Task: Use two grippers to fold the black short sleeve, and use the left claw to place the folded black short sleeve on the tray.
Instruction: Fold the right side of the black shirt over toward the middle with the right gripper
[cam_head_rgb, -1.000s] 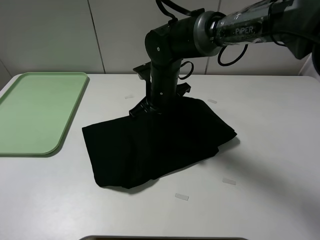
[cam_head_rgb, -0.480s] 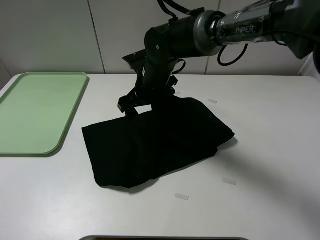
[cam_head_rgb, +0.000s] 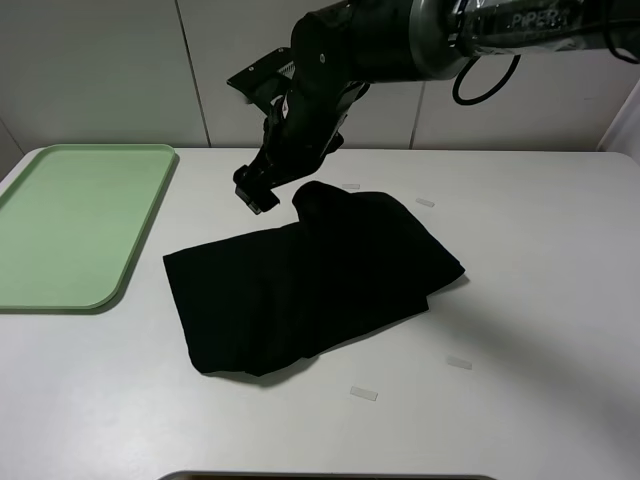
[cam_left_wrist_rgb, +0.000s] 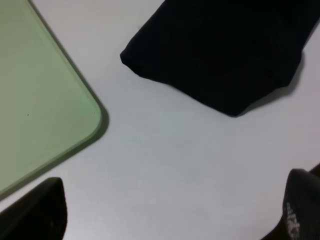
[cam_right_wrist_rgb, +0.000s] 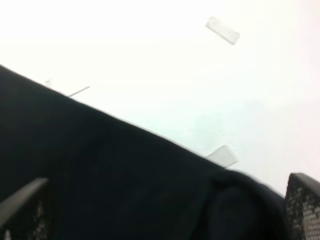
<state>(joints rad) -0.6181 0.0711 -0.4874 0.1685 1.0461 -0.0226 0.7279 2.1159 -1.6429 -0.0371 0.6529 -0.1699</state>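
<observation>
The black short sleeve (cam_head_rgb: 310, 280) lies folded in a rough rectangle at the middle of the white table. My right gripper (cam_head_rgb: 258, 190) hangs above its far left edge, open and holding nothing. In the right wrist view the cloth (cam_right_wrist_rgb: 100, 175) fills the space below the open gripper (cam_right_wrist_rgb: 160, 210), whose fingertips (cam_right_wrist_rgb: 20, 205) stand far apart. The pale green tray (cam_head_rgb: 80, 225) sits at the left. In the left wrist view the left claw (cam_left_wrist_rgb: 170, 220) is open over bare table, between the tray's corner (cam_left_wrist_rgb: 40, 100) and the shirt's folded corner (cam_left_wrist_rgb: 225, 50). The exterior view does not show the left claw.
Small clear tape strips lie on the table in front of the shirt (cam_head_rgb: 363, 394), to its right (cam_head_rgb: 458, 363) and behind it (cam_head_rgb: 425, 203). A dark grey edge (cam_head_rgb: 330, 476) runs along the table's near side. The right arm reaches in from the upper right.
My right gripper has opened, let go of the shirt's far edge and risen up and to the left. The released cloth has settled on the fold.
</observation>
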